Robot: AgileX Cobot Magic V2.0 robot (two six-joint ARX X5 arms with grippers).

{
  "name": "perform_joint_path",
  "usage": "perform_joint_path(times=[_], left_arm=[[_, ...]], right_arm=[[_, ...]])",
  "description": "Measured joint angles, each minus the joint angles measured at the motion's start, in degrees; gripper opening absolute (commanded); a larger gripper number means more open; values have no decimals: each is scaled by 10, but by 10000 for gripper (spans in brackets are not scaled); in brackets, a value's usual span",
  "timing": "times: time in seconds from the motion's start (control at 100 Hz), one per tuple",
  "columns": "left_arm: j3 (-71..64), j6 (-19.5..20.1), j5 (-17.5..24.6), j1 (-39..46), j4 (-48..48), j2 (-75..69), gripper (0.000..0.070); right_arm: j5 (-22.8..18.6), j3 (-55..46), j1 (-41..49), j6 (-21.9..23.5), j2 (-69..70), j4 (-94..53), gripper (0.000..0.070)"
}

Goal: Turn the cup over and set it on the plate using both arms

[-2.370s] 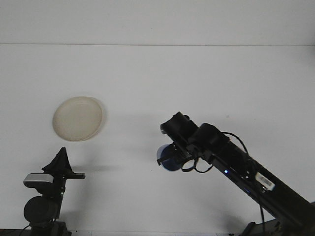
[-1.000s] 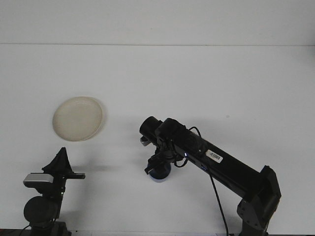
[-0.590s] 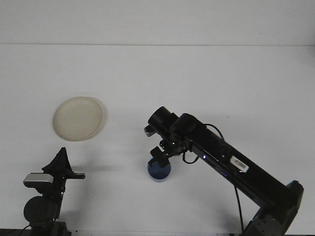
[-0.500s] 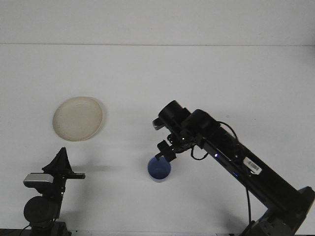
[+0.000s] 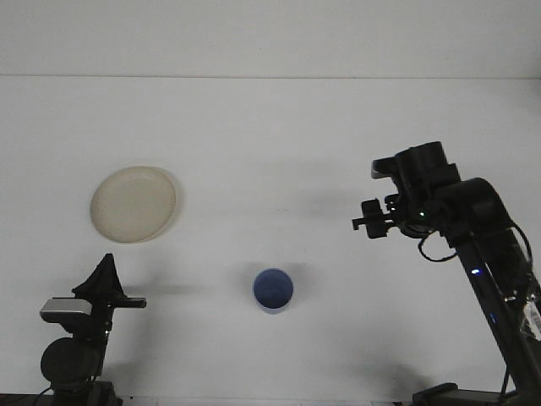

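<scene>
I see the cup upright, mouth up, on the worktop, right of my left hand, nearer than the plate. My left hand is closed; I can't tell the right hand's grip state, but the right hand holds nothing.

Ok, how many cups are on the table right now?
1. The blue cup stands mouth-up near the front middle of the table, right of the plate and apart from it. None appear hidden.
</scene>
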Motion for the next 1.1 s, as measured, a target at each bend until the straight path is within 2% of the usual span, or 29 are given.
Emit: perform_joint_path(times=[0.19, 0.44, 0.79, 1.1], left_arm=[[0, 0, 0, 0, 0, 0, 11], [0, 0, 0, 0, 0, 0, 11], [0, 0, 0, 0, 0, 0, 11], [0, 0, 0, 0, 0, 0, 11]], right_arm=[[30, -92, -74, -3, -68, 5, 376], [30, -272, -127, -3, -207, 107, 376], [30, -492, -129, 14, -412, 307, 376], [30, -617, -127, 16, -560, 521, 375]])
